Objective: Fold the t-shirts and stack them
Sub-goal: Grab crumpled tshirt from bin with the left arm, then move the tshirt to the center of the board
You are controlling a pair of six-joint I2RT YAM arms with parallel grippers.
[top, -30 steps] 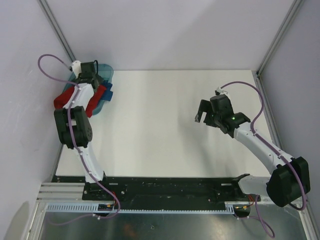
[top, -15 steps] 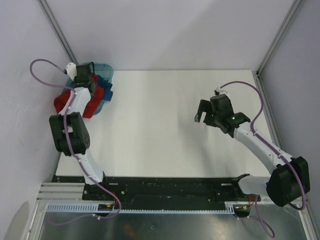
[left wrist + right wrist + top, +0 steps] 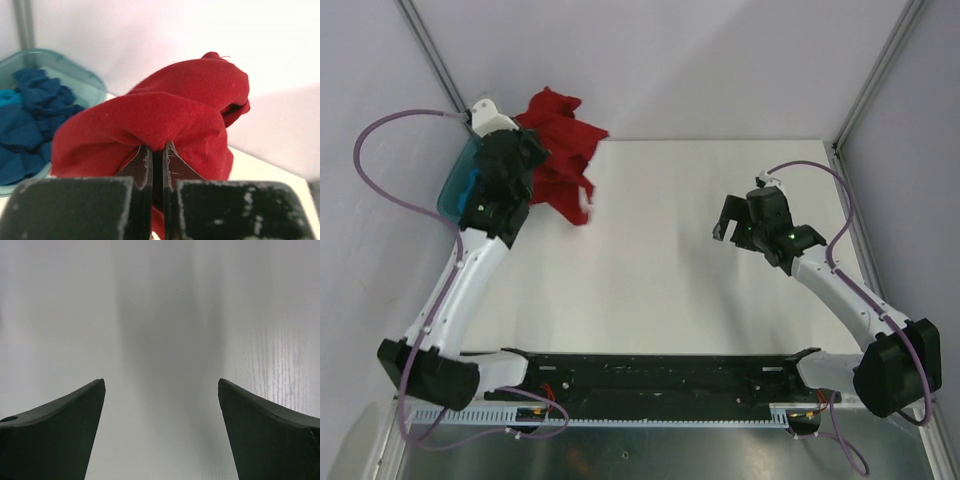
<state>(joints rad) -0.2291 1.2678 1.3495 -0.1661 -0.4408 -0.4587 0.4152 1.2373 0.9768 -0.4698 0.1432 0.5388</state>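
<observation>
Your white table (image 3: 670, 260), red t-shirt (image 3: 560, 140) bunched & held up over far-L corner, teal tub (image 3: 455, 185) beside it w/ blue t-shirts (image 3: 25, 110) inside, L gripper (image 3: 157, 155) pinched tight on red cloth, R gripper (image 3: 161, 405) fingers apart above table's R side

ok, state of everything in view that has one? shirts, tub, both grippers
Left gripper: shut on the bright red cloth t-shirt.
Right gripper: open, empty.
Red t-shirt: bunched, unfolded, hanging from the left gripper.
Royal blue and lighter blue cloth t-shirts: crumpled, unfolded, in the translucent teal plastic tub.
Tub: upright, holds the blue shirts.
</observation>
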